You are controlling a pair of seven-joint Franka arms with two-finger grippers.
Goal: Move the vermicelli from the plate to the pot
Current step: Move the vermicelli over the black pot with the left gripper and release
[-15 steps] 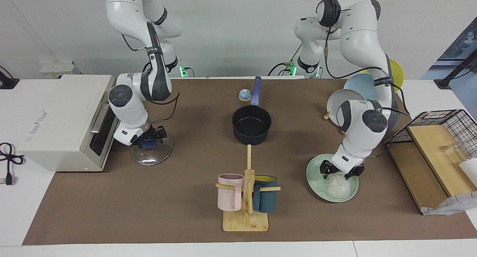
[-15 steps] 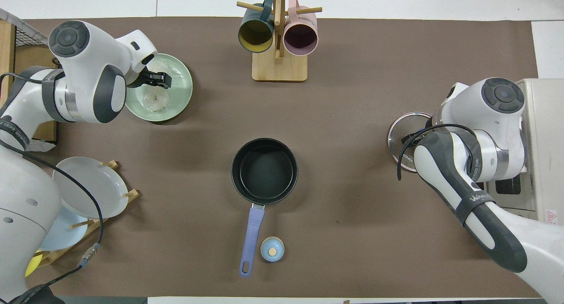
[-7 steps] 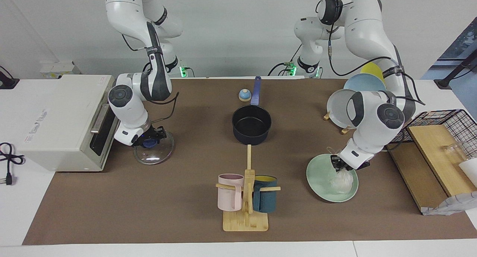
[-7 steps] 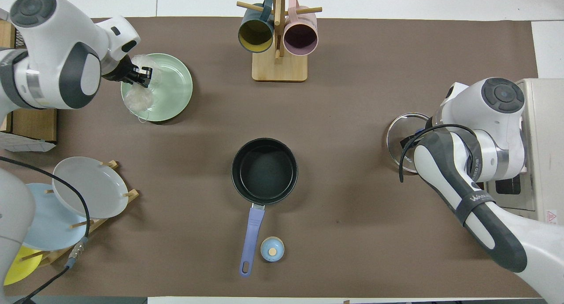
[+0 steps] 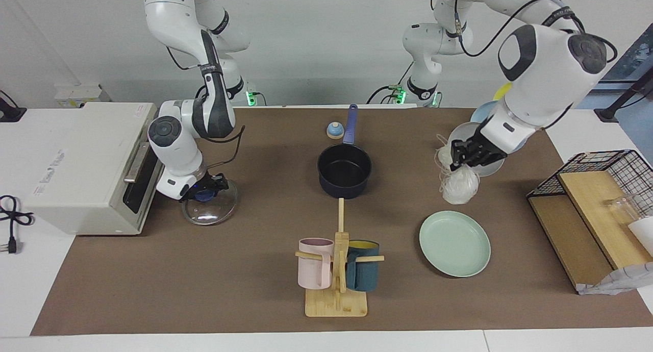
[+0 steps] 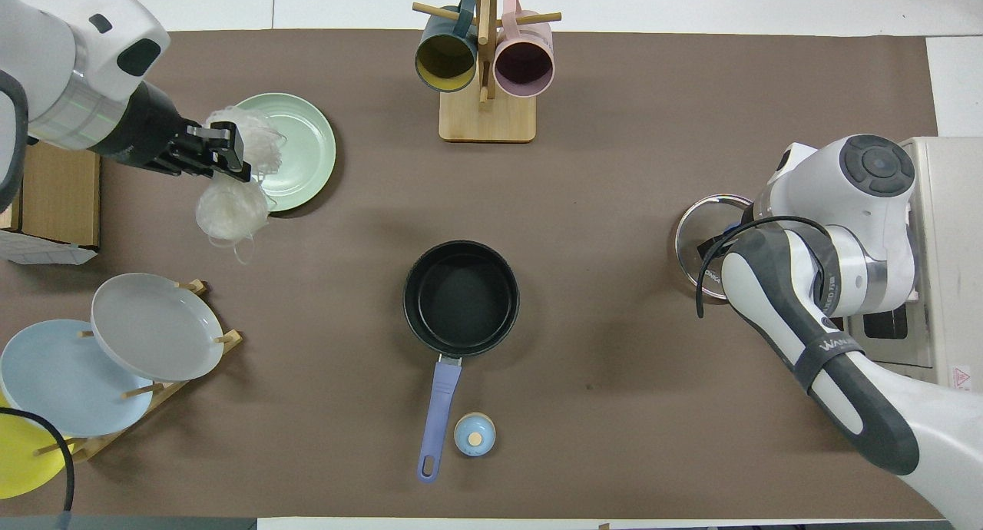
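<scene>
My left gripper [image 5: 461, 155] is shut on the vermicelli [image 5: 459, 186], a whitish tangle that hangs below it in the air, over the table beside the plate; both also show in the overhead view, the gripper [image 6: 226, 150] and the vermicelli [image 6: 230, 203]. The mint-green plate [image 5: 454, 245] [image 6: 303, 142] lies bare. The dark pot [image 5: 344, 171] [image 6: 461, 298] stands mid-table with nothing in it, its blue handle [image 5: 350, 123] pointing toward the robots. My right gripper [image 5: 206, 191] is low on the blue knob of a glass lid [image 5: 210, 211] lying on the table.
A mug rack [image 5: 336, 296] with a pink and a teal mug stands farther from the robots than the pot. A plate rack [image 6: 153, 326] holds grey, light blue and yellow plates. A small blue bell [image 5: 334, 130], a white appliance [image 5: 86, 163] and a wire basket [image 5: 602, 173] are also here.
My left gripper closed on the vermicelli, lifted it off the plate and carried it up and toward the robots. The plate is now bare. The right arm barely moved.
</scene>
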